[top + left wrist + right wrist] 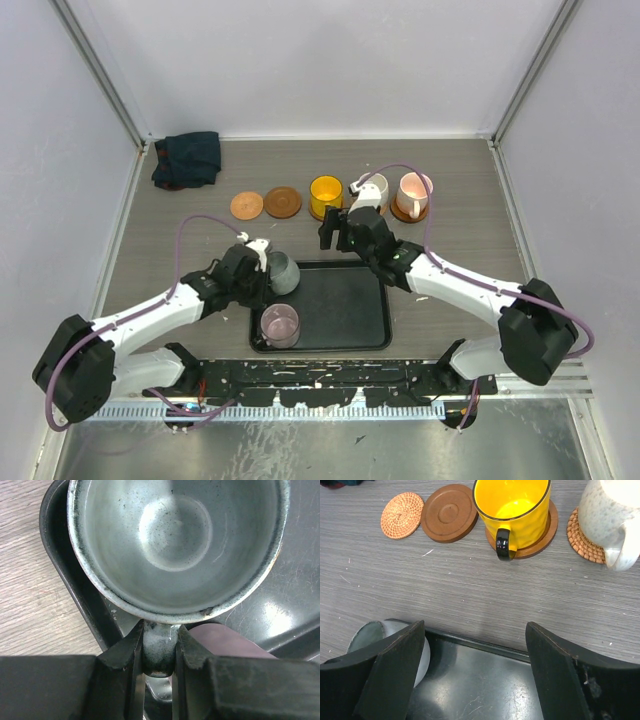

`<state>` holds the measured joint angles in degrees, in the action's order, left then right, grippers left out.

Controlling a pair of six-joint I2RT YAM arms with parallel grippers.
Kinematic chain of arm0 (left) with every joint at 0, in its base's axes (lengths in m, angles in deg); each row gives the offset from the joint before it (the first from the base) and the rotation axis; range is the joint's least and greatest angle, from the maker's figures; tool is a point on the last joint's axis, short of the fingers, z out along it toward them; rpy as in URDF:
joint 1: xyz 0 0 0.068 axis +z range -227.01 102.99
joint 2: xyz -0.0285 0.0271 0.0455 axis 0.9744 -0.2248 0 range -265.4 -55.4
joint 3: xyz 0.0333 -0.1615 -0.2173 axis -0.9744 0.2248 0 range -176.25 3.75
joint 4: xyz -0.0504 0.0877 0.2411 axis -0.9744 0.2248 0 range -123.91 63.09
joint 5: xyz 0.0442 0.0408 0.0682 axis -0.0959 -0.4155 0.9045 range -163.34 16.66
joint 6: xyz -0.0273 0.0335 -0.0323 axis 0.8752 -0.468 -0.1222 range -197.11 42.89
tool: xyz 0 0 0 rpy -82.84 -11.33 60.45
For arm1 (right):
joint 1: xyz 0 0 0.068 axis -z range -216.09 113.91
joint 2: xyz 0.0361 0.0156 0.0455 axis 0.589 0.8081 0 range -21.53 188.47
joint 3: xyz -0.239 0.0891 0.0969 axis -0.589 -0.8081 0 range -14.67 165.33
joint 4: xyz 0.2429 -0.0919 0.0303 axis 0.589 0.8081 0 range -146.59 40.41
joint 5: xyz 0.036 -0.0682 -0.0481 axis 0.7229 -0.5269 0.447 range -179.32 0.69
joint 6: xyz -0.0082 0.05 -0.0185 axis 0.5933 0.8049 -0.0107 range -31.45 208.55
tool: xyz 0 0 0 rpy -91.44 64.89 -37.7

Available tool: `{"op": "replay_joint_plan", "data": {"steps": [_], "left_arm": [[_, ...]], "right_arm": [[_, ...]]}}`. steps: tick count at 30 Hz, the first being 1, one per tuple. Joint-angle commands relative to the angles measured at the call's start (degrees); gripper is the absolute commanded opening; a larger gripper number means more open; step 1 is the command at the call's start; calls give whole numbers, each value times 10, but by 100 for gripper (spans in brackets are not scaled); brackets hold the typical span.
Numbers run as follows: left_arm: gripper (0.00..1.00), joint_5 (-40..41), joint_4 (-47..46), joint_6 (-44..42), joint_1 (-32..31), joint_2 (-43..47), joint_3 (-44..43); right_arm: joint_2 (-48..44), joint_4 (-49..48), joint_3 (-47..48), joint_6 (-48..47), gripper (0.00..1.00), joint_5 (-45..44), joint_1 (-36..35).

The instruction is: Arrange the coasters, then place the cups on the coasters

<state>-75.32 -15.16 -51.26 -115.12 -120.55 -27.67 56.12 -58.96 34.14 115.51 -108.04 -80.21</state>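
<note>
Bright, even; close-ups perhaps slightly soft.

White arms (140, 322), black joints, black left gripper (159, 645) and right gripper (475, 630) (purple cables (190, 225) alongside).

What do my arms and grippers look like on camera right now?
The left arm and right arm match: white shells, black joints, and each trails a looping purple cable. The left gripper and right gripper are black with a small white piece on top. Their fingers are matte black, flat-faced wedges. No readable markings show.
</note>
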Motion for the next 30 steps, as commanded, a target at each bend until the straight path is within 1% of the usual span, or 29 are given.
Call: {"op": "replay_joint_plan", "data": {"steps": [1, 6, 7, 9, 15, 21, 26, 30], "left_arm": [[12, 36, -41, -2, 5, 1, 3], [11, 60, -46, -8, -2, 20, 9], [9, 65, -48, -9, -3, 24, 9], [0, 73, -51, -11, -5, 34, 8], [0, 92, -58, -15, -9, 88, 1], [0, 121, -59, -19, -10, 135, -22], [0, 148, -74, -20, -10, 126, -44], [0, 175, -81, -33, -9, 76, -89]], "right_arm": [[3, -32, 1, 5, 86, 2, -7], [5, -32, -1, 7, 86, 2, -9], [5, -32, -1, 7, 86, 1, -9], [4, -32, -5, 7, 86, -4, -10], [-8, -22, -26, 5, 85, -53, -11], [-25, -17, -51, 5, 81, -89, -10], [-33, -20, -71, 9, 81, -107, -11], [-35, -20, -79, 7, 81, -125, -11]]}}
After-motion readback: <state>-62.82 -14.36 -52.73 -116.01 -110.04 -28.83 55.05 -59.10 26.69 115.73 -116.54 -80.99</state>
